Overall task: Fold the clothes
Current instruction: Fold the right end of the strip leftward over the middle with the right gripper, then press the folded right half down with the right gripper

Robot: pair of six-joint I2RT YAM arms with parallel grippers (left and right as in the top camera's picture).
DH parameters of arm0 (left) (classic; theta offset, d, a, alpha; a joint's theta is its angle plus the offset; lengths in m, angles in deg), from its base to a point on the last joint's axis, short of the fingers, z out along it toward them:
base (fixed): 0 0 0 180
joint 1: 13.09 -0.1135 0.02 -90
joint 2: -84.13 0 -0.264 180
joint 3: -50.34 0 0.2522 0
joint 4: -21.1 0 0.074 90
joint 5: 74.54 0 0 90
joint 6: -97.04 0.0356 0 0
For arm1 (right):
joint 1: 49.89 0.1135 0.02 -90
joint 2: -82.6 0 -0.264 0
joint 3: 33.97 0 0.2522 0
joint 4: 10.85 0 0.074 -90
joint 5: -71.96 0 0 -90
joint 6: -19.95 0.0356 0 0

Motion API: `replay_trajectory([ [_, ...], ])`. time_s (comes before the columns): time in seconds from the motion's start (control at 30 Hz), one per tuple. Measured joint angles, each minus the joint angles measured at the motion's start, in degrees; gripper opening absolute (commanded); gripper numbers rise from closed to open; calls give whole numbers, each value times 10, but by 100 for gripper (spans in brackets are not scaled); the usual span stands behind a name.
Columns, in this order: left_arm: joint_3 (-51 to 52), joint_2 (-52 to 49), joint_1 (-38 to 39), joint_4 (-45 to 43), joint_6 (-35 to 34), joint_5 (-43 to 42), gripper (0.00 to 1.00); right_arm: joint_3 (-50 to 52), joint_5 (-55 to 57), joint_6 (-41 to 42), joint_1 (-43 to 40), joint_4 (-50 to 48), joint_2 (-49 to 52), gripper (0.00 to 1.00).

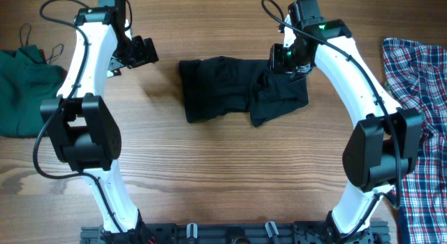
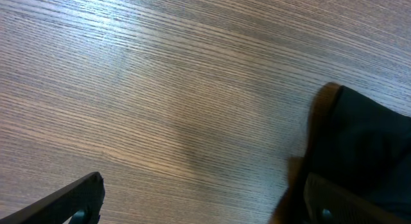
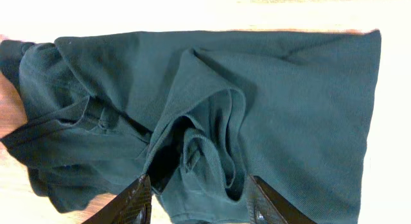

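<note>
Wood-grain counter (image 1: pixel 223 174) lies bare along the near side, between the two arm bases, so there is open room in front of the clothes. Two arms are in view, the left arm (image 1: pixel 84 132) and the right arm (image 1: pixel 380 149), each with one hand.

Three garments lie further in. The black shirt (image 1: pixel 216 90) sits mid-counter, bunched and partly folded, its right half rumpled. The dark green top (image 1: pixel 21 90) lies at the left margin, cut off by the picture's edge and well apart from the shirt. The plaid shirt (image 1: pixel 415 97) lies along the right margin. It too is cut off, and the right arm covers part of it.

Farthest back, the left hand (image 1: pixel 143 52) hovers wide open over bare wood to the left of the shirt, holding nothing. In its wrist view the left hand (image 2: pixel 205 205) shows both fingers apart, with the shirt's edge (image 2: pixel 366 134) just to the right.

The right hand (image 1: pixel 283 62) hangs over the shirt's upper right corner. Its wrist view shows the hand (image 3: pixel 196 198) part-way open, its fingers (image 3: pixel 131 201) either side of a raised fold of the shirt (image 3: pixel 289 108). Whether they touch the cloth is hard to make out. No lettering on the shirt shows.
</note>
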Motion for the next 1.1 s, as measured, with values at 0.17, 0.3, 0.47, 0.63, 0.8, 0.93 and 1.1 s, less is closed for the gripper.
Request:
replay_trajectory([
  [0.17, 0, 0, 0, 2, 0, -13, 100, 118, -10, 57, 1, -116, -1, 46],
  [0.3, 0, 0, 0, 2, 0, -15, 100, 164, -68, 80, 1, -151, -1, 46],
  [0.47, 0, 0, 0, 2, 0, -15, 100, 165, -223, 65, 35, -195, -1, 55],
  [0.63, 0, 0, 0, 2, 0, -15, 100, 165, -373, -28, 46, -219, -1, 52],
  [0.8, 0, 0, 0, 2, 0, -15, 100, 165, -331, -93, 37, -207, -47, 59],
  [0.93, 0, 0, 0, -7, 0, -17, 100, 163, -137, -73, 37, -152, -63, 64],
  [1.1, 0, 0, 1, -8, -2, -71, 100, 163, -38, -12, 32, -110, -63, 67],
])
